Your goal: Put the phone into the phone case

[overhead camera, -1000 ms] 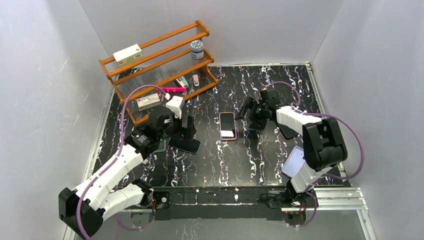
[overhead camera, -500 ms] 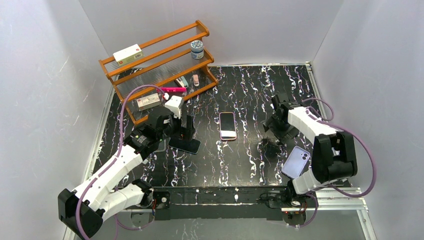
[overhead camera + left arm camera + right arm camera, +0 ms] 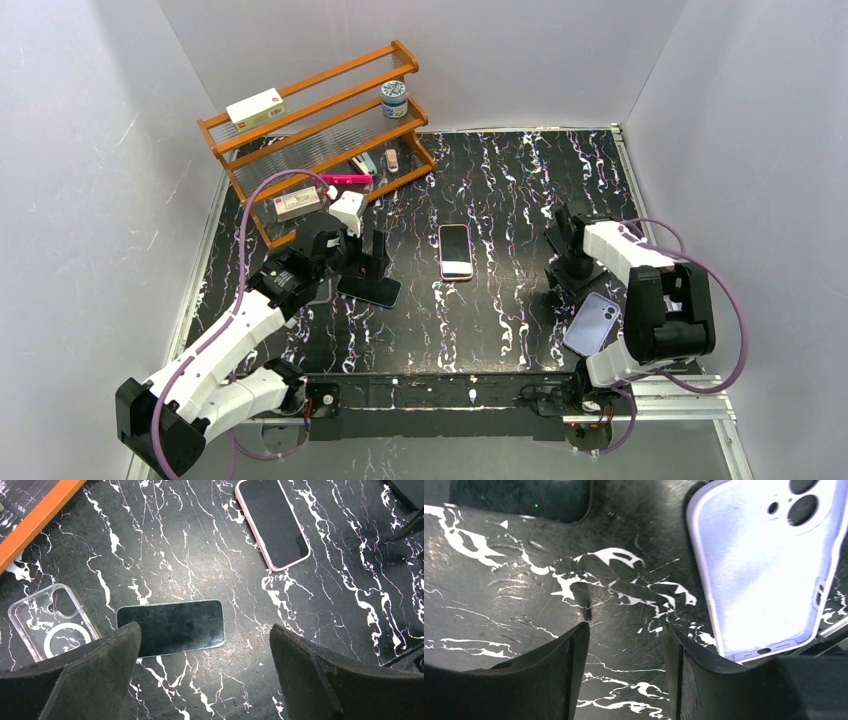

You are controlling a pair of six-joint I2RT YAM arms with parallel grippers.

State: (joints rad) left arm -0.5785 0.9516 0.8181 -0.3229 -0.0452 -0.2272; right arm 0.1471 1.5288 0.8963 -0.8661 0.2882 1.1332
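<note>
Holding still above the phone: it lies flat, screen up, left of centre on the table, long axis running finger to finger, top end indistinct, clear case just beside. Left gripper hovers above, wide open, empty; next, likely turn the wrist to span the narrow width. Right gripper: part-open, empty.

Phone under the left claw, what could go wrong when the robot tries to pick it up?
The dark phone lies flat on the table, so the open left claw may slip off its thin edges. The clear case sits right beside the phone's end, so one finger might knock it away. The right claw, holding nothing, is close to the lavender case and could nudge it.
</note>
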